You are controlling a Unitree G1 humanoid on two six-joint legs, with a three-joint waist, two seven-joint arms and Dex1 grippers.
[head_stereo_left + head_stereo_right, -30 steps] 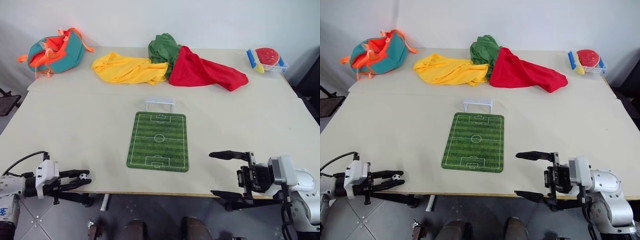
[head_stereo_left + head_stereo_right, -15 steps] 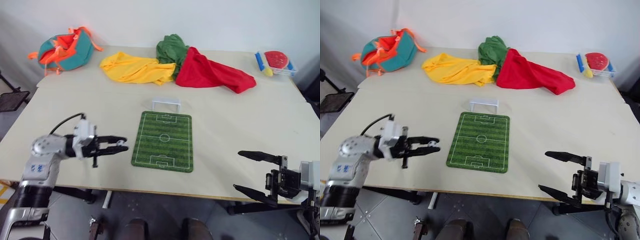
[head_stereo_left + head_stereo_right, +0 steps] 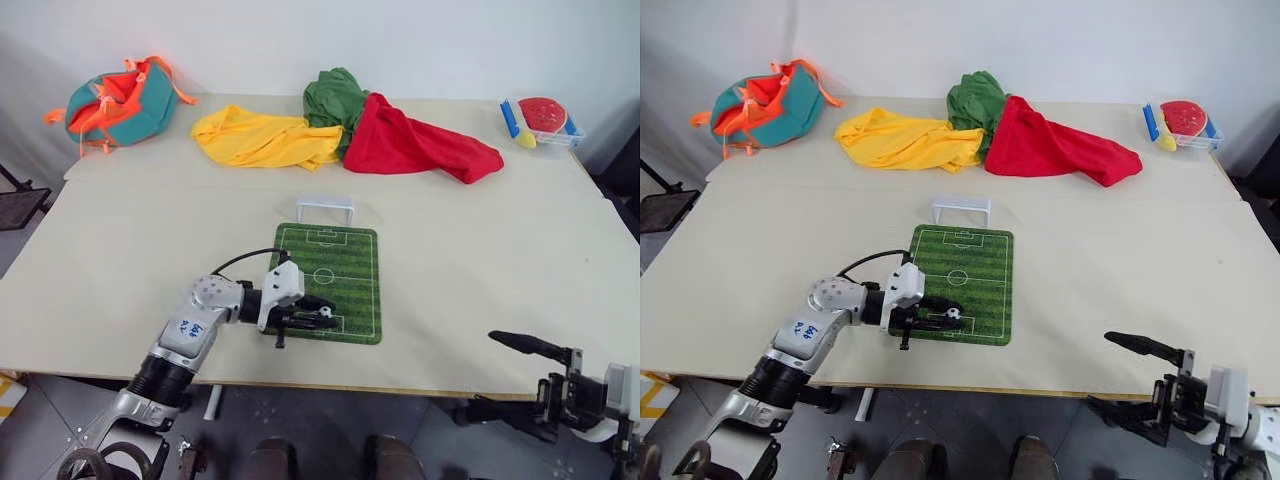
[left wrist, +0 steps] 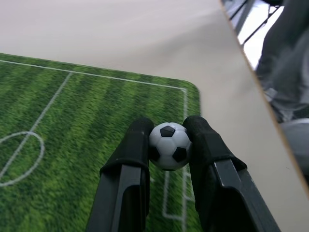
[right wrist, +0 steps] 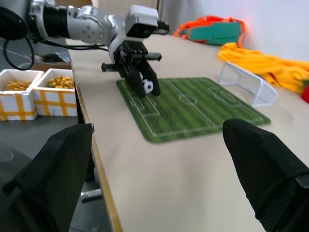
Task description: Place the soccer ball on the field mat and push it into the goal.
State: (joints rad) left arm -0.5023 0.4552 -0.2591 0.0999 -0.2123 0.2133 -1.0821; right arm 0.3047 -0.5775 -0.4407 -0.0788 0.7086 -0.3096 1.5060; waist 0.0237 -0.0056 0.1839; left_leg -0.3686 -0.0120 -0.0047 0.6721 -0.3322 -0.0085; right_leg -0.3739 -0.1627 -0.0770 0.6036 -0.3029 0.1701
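Note:
The soccer ball [image 4: 169, 145], tiny and white with black patches, sits pinched between the two black fingers of my left gripper [image 3: 325, 318]. The gripper is shut on it and holds it low over the near end of the field mat [image 3: 340, 262], by the near penalty box. I cannot tell whether the ball touches the mat. The goal [image 3: 324, 208], a small white frame, stands just beyond the mat's far end. My right gripper [image 3: 480, 372] hangs open and empty off the table's front edge at the right, well away from the mat.
Along the back of the table lie a teal and orange bag [image 3: 115, 100], a yellow cloth [image 3: 265, 138], a green cloth [image 3: 330, 95] and a red cloth [image 3: 420, 145]. A small tray of toys [image 3: 540, 115] sits at the back right corner.
My left arm has swung right from just inside the table's front left edge to over the mat's near end, carrying the ball. The right gripper has drawn back and lower, off the front edge.

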